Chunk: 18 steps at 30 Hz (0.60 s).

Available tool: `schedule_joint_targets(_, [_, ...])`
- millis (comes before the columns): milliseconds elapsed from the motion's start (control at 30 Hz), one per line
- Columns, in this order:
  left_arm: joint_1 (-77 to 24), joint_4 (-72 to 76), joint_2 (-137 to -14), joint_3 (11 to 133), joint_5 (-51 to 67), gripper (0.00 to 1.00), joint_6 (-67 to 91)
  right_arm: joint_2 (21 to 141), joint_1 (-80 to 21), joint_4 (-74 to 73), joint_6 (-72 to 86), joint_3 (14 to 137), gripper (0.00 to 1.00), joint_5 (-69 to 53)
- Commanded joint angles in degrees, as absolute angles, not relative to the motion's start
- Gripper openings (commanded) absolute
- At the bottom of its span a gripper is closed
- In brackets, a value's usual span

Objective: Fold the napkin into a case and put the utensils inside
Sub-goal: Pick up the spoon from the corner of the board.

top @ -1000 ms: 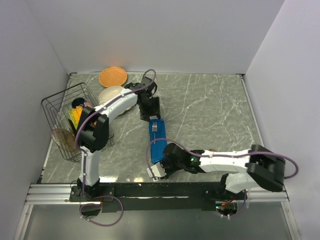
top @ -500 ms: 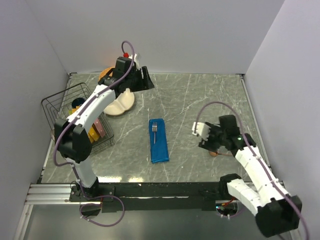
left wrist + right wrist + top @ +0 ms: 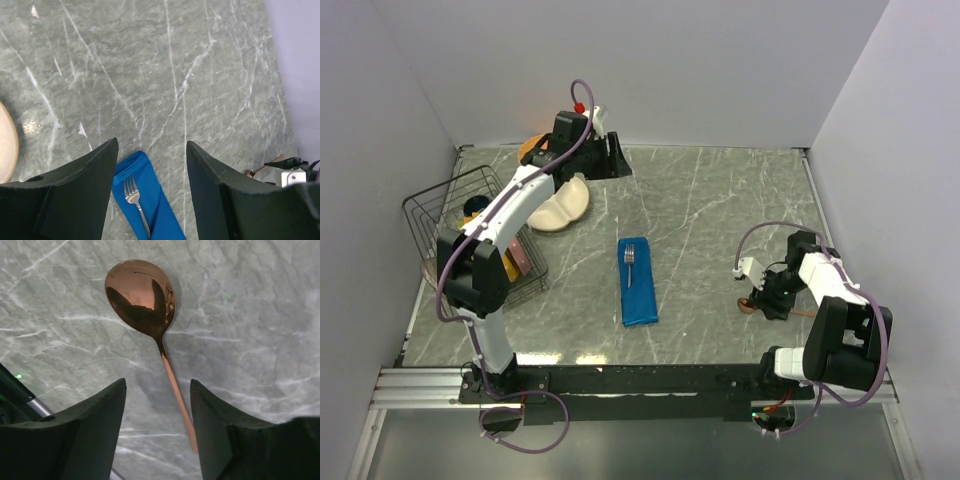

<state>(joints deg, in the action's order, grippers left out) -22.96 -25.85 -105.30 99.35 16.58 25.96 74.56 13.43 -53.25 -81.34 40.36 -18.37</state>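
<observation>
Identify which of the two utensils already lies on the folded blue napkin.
The silver fork: it rests on the napkin. The copper-coloured spoon lies on the bare table under the right gripper.

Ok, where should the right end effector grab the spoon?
Take the handle mid-length, coming straight down. The spoon lies flat on the table; its bowl is wide and round, while the thin handle runs between the right end effector's open fingers, so closing across it should catch it.

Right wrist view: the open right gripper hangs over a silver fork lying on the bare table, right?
No, the utensil is wrong: the right wrist view shows a copper-brown spoon on the bare table under the open right gripper.
</observation>
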Motion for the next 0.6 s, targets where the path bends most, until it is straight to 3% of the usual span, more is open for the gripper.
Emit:
schedule_joint_targets(0, [-21.54, -26.98, -105.64, 103.01, 16.79, 0.62, 25.14, 74.97, 13.71, -50.55, -86.48, 40.88, 0.59, -17.67])
schedule_joint_targets(300, [-19.78, -25.23, -103.54, 98.70, 16.88, 0.64, 26.19, 77.87, 13.54, -39.11, -87.36, 34.11, 0.42, -14.67])
schedule_joint_targets(400, [-19.60, -25.22, -103.36, 98.87, 16.00, 0.64, 26.02, 77.70, 12.84, -38.94, -87.02, 34.28, 0.31, -16.78])
schedule_joint_targets(533, [-19.42, -25.49, -103.97, 99.67, 15.47, 0.64, 25.40, 76.29, 11.87, -40.86, -87.01, 34.27, 0.00, -19.76])
schedule_joint_targets(567, [-19.42, -25.58, -103.89, 100.02, 15.12, 0.64, 25.14, 75.33, 11.95, -41.83, -86.58, 34.71, 0.00, -20.47])
